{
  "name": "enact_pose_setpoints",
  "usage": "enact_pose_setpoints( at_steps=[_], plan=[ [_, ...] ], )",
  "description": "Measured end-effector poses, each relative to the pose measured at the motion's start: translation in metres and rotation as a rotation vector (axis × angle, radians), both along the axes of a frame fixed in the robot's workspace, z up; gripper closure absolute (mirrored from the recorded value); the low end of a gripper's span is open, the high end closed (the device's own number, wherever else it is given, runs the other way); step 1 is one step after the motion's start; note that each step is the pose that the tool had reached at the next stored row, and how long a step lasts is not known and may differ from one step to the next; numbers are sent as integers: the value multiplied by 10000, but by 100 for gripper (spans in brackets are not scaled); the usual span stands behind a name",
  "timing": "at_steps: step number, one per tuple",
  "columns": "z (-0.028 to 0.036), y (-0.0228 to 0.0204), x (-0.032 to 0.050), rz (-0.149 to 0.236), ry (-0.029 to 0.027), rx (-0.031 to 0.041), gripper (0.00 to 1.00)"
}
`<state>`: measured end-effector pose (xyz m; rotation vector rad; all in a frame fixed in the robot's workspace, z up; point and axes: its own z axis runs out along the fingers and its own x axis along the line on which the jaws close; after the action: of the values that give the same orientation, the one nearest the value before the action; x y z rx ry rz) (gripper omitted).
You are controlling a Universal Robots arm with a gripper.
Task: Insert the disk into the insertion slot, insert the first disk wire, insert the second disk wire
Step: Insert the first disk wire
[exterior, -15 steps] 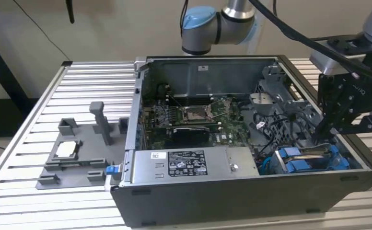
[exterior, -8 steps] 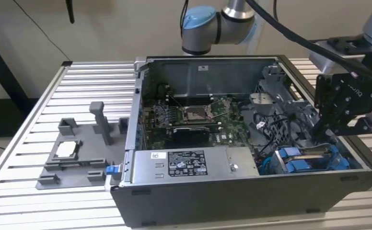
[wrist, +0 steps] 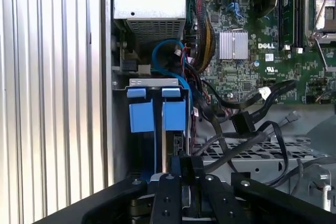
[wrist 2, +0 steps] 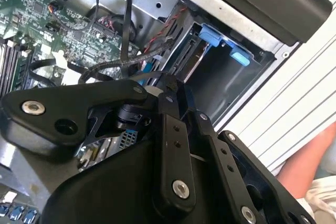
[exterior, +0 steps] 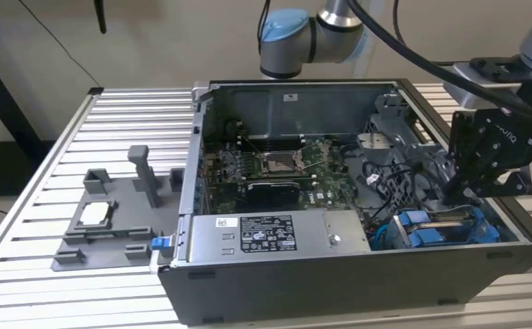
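Two blue carriers stand on edge, side by side, in the insertion slot (wrist: 153,82), the grey metal cage in the corner of the case (exterior: 339,288) next to the power-supply box (exterior: 266,236). Going by the first wrist view, the disk (wrist: 174,115) is the one in line with the gripper (wrist: 185,162). The other carrier (wrist: 140,115) sits just beside it, toward the case wall.

The disk's long axis runs from its blue tab straight back toward the gripper, with the tab end pointing at the power-supply box, so it looks seated lengthwise in the cage. The gripper is pinched nearly shut, but I honestly can't tell whether it's touching the disk. It hangs right over the cage end away from the tabs.

A bunch of black cables (wrist: 236,114) loops between the cage and the motherboard (wrist: 252,51), with a black connector (wrist: 242,124) among them. A blue cable (wrist: 167,45) curls just past the tabs.

The second wrist view looks from another angle and shows dark open space down inside the cage below the tabs. The exterior view gives you the whole case on the slatted table (exterior: 129,116), plus a grey fixture (exterior: 110,226) well off to the exterior view's left.
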<state>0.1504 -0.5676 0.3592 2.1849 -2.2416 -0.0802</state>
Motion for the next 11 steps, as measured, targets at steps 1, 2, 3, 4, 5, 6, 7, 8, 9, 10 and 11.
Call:
enact_pose_setpoints(
  at_steps=[1,2,3,4,5,6,7,8,9,10,11],
  plan=[
    [-10,-1,15,-1,6,18,81],
    [-20,-1,35,-2,10,45,81],
    [-28,-2,55,-1,14,73,81],
    [-35,-3,76,-2,17,95,81],
    [-40,-4,94,-2,20,107,81],
    [-47,-6,111,-2,24,115,81],
    [-57,-7,129,-2,33,121,81],
    [-69,-7,144,-2,40,124,81],
    [-79,-7,153,-2,41,124,81],
    [-89,-8,157,-2,42,124,81],
    [-98,-8,158,-3,42,124,81]
  ],
)
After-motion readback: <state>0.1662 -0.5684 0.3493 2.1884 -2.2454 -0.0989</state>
